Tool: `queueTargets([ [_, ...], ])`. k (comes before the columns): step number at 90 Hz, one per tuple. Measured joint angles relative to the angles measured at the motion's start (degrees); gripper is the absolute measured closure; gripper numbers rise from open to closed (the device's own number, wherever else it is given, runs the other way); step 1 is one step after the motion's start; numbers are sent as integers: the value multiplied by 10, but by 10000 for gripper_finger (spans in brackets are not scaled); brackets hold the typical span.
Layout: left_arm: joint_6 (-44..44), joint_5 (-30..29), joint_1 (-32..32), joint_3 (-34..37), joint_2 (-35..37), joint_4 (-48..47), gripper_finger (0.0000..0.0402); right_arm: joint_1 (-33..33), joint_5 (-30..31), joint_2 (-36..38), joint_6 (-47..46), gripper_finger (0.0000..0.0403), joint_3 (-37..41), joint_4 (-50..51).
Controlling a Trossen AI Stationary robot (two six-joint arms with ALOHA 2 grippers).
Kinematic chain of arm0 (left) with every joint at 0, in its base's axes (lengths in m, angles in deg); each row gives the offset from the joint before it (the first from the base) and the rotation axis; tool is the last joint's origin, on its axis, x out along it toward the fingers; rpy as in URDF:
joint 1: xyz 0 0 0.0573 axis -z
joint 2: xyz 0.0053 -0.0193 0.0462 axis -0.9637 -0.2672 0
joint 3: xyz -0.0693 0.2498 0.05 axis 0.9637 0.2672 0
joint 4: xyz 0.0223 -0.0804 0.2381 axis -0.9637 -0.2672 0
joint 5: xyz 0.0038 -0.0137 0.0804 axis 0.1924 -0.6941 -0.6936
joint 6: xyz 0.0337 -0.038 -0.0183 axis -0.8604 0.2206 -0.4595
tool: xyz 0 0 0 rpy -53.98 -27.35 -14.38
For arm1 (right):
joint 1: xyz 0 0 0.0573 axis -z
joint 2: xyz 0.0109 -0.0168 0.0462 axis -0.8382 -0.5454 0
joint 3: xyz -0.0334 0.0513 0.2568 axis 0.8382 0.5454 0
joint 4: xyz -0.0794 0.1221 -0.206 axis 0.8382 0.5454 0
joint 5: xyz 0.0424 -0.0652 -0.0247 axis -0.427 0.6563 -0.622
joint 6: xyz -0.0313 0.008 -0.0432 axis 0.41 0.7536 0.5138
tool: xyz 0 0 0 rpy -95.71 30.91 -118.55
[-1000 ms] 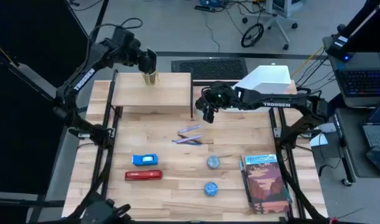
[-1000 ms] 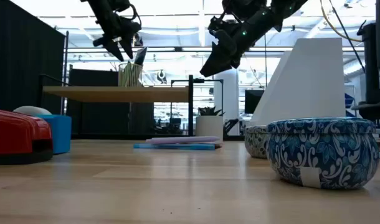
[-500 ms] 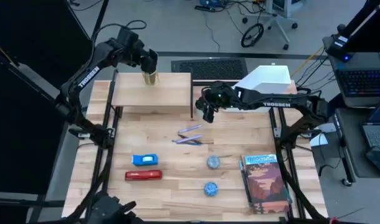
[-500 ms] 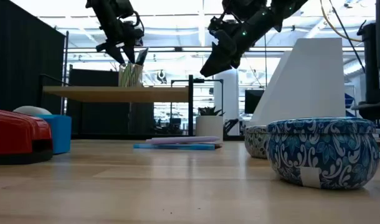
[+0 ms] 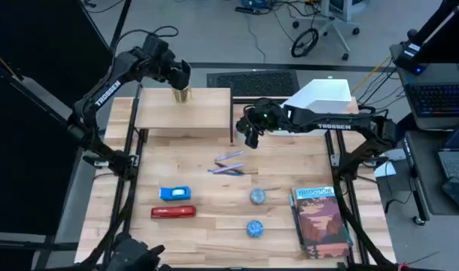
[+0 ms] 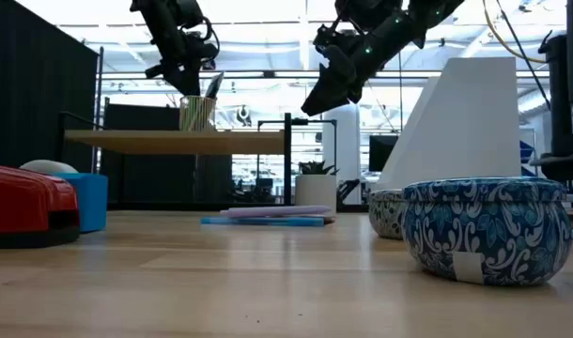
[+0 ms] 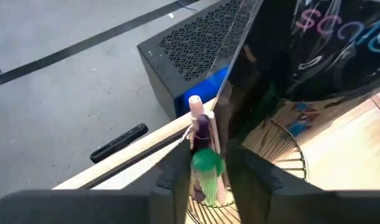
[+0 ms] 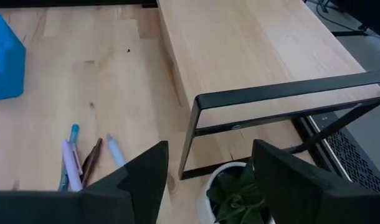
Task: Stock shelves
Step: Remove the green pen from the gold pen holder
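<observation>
- Light-wood plank shelf (image 5: 183, 113) on thin black legs stands at the back left of the table (image 5: 214, 196), its long axis running across the table from left to right, its top flat and pale with visible grain.
- White box-shaped file holder (image 5: 320, 95) sits at the back right, well apart from the shelf, its sloped open top rising to a point in the low view.
- Pen cup (image 5: 182, 95), woven and straw-coloured, stands upright on the shelf near its back edge, holding a few pens.
- Left gripper (image 5: 180, 75) hangs just above the cup; its fingers (image 7: 177, 174) are set narrowly on either side of a green-and-purple pen (image 7: 204, 163) that stands upright in the cup.
- Right gripper (image 5: 250, 135) hovers in the air beside the shelf's right end, fingers (image 8: 140, 177) spread wide and holding nothing.
- Small potted plant (image 8: 240, 193) sits beneath it, by the shelf's leg.
- Loose pens (image 5: 229, 164) lie mid-table.
</observation>
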Motion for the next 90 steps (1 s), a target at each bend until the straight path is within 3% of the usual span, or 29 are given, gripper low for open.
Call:
queueTargets([
  [21,0,0,0,0,0,-6,381,0,0,0,0,188,0,0],
  [53,-2,0,8,0,5,-10,378,0,0,0,0,188,0,0],
  [90,-22,39,9,-57,88,-11,378,4,4,0,2,188,0,-11],
])
